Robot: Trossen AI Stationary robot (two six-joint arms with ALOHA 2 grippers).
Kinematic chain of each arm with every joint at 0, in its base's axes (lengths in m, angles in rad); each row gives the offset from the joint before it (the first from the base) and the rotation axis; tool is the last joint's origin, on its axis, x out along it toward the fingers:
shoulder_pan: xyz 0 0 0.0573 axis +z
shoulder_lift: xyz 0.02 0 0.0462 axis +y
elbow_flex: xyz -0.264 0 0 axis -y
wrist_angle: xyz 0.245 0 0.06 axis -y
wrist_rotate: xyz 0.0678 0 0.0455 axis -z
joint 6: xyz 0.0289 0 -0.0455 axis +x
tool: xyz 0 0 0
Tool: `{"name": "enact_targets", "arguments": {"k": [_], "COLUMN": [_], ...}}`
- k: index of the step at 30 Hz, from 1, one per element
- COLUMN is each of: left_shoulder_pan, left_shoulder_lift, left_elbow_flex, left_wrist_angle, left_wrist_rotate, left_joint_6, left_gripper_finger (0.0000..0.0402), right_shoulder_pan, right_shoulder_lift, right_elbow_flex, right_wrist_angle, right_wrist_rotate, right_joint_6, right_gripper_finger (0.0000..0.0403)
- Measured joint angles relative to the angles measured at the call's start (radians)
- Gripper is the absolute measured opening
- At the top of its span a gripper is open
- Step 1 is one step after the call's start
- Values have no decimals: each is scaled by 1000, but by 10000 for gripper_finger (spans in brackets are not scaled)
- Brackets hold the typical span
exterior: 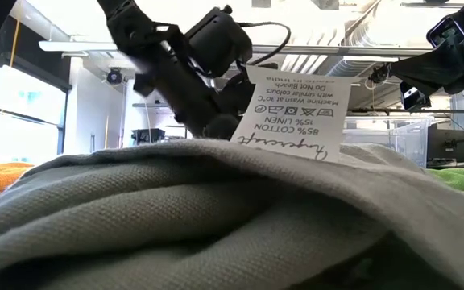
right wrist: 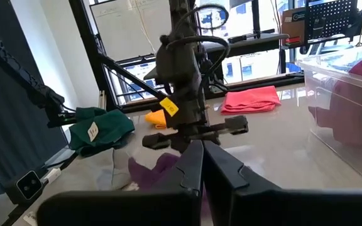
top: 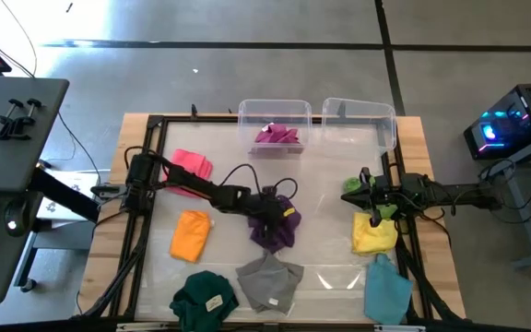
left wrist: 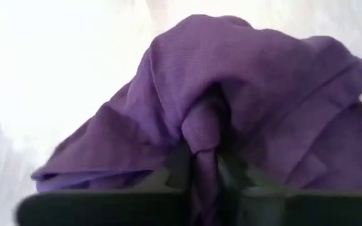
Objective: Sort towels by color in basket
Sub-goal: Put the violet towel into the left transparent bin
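Left jaws pinching a fold of the purple towel (left wrist: 256, 88) at mid-surface.

Lift straight up so the fold, gathered between the left gripper (left wrist: 203, 164) jaws, doesn't slip, then carry it toward the baskets (top: 275, 124) beyond; the right gripper (right wrist: 201, 150) waits aside, jaws pressed together.

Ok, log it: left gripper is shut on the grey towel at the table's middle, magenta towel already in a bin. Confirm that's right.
Not quite. The left gripper is shut on the purple towel, not the grey towel, as the left wrist view shows. The magenta towel does lie in a bin.
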Motion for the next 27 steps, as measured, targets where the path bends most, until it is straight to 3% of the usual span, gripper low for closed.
{"name": "enact_targets", "arguments": {"k": [2,5,8,11,15,20,27], "left_shoulder_pan": [-9,-32,-36,3,122,306,497], "left_shoulder_lift": [-44,-138,-217,-266,-285,-248,-190], "left_elbow_flex": [28,88,138,208,325,371,358], "left_wrist_angle": [-81,-124,-92,-91,-28,26,-102], "left_wrist_rotate": [-27,-223,-452,-548,-550,-499,-306], "left_joint_6": [0,41,184,367,555,737,636], "left_gripper_finger": [15,29,27,15,5,5,5], "right_shoulder_pan": [0,0,0,0,0,0,0], "right_shoulder_lift": [0,0,1,0,0,2,6], "right_elbow_flex": [0,0,0,0,0,0,0], "right_wrist_angle": [0,0,0,0,0,0,0], "right_wrist_rotate": [0,0,0,0,0,0,0], "right_joint_6": [0,0,0,0,0,0,0], "right_gripper_finger": [2,2,2,2,2,2,2]}}
